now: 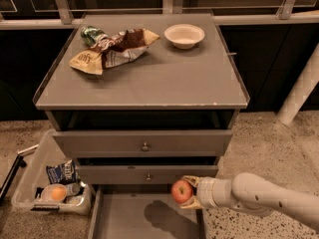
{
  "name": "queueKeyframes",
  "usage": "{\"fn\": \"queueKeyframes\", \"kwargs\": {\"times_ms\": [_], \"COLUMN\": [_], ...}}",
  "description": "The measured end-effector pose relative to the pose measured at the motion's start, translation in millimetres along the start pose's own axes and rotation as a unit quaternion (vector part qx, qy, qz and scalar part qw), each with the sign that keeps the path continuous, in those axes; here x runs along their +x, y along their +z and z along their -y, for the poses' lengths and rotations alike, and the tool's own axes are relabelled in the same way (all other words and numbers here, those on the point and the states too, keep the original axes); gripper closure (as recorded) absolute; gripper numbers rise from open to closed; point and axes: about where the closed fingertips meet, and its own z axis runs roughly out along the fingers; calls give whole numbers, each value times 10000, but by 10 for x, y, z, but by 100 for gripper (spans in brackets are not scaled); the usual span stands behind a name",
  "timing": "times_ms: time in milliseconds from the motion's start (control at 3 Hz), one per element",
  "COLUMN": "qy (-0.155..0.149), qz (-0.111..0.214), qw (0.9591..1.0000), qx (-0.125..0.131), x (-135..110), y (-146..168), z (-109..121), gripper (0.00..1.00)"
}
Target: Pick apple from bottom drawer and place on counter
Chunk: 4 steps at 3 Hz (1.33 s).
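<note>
My gripper [185, 192] comes in from the lower right on a white arm and is shut on the small red apple [181, 191]. It holds the apple in the air above the open bottom drawer [124, 218], just in front of the lower knobbed drawer. The apple's shadow lies on the drawer's bare grey floor. The counter [164, 78] is the broad grey cabinet top above, well higher than the apple.
On the counter lie crumpled snack bags [112, 49] at the back left and a white bowl [184, 35] at the back right. Two knobbed drawers [144, 146] stand slightly open. A clear bin [35, 183] with an orange fruit [58, 192] sits on the floor left.
</note>
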Motion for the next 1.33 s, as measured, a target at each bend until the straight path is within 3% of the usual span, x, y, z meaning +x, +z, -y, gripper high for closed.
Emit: {"fn": "queueKeyframes", "kwargs": {"times_ms": [333,1000,1333], "qy": [-98,-936,-1389], "qz": [-32,-125,-133], "qw": [9998,9944,9893], "qx": [185,470,430], "x": [-114,-920,-1416], "y": [-226,-972,-1288], "z": [57,214,388], "gripper": [100,100,100]}}
